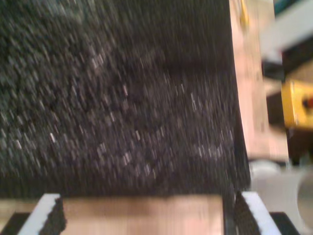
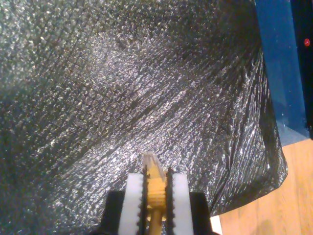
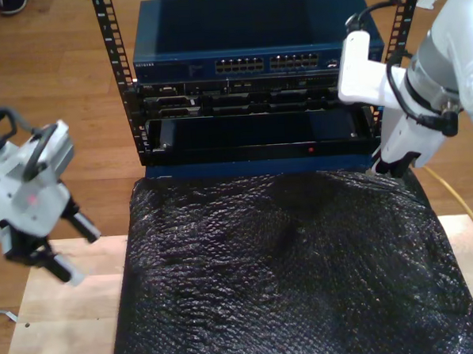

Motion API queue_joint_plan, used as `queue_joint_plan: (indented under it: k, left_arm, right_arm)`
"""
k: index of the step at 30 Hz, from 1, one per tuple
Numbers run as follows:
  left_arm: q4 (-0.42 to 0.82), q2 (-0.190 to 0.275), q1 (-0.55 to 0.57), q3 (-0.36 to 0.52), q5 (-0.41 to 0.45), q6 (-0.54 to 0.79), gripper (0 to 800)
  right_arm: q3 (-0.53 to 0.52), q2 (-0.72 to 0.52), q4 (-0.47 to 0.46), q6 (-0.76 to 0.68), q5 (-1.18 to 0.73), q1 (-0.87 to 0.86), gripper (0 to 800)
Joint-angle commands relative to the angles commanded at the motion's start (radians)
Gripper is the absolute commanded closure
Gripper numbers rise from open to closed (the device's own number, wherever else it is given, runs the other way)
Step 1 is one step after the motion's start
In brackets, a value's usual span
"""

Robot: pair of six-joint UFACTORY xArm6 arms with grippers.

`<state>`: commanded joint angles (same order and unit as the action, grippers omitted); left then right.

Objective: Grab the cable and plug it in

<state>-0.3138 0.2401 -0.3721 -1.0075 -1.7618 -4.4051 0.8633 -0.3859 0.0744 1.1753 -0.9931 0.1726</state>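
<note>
My second gripper (image 2: 156, 196), at the exterior view's right, is clamped on the cable (image 2: 155, 188) just behind its clear plug (image 2: 150, 159). The plug may twist there and miss the switch (image 3: 245, 46). My first gripper (image 1: 142, 215) is wide open, empty.

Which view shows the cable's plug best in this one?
The second wrist view: the clear plug sticks out just past the fingers of my second gripper, shut on the cable. The exterior view has the cable trailing at its right edge, plug too small to tell. The first wrist view looks at black bubble wrap.
</note>
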Motion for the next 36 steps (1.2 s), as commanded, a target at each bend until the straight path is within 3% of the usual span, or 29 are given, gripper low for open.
queue_joint_plan:
  k: [18, 23, 29, 36]
  left_arm:
    - [0.203, 0.023, -0.384, 0.146, 0.005, 0.489, 2]
    - [0.276, 0.071, -0.474, 0.241, 0.029, 0.598, 1]
    - [0.393, 0.137, -0.563, 0.399, 0.149, 0.703, 1]
    - [0.41, 0.157, -0.715, 0.44, 0.155, 0.842, 1]
  right_arm:
    - [-0.017, 0.041, 0.003, 0.0, 0.038, 0.014, 799]
    - [-0.017, 0.06, -0.003, -0.002, 0.04, 0.043, 799]
    - [-0.017, 0.071, -0.002, -0.002, 0.054, 0.044, 799]
    - [-0.018, 0.075, -0.002, -0.003, 0.061, 0.052, 799]
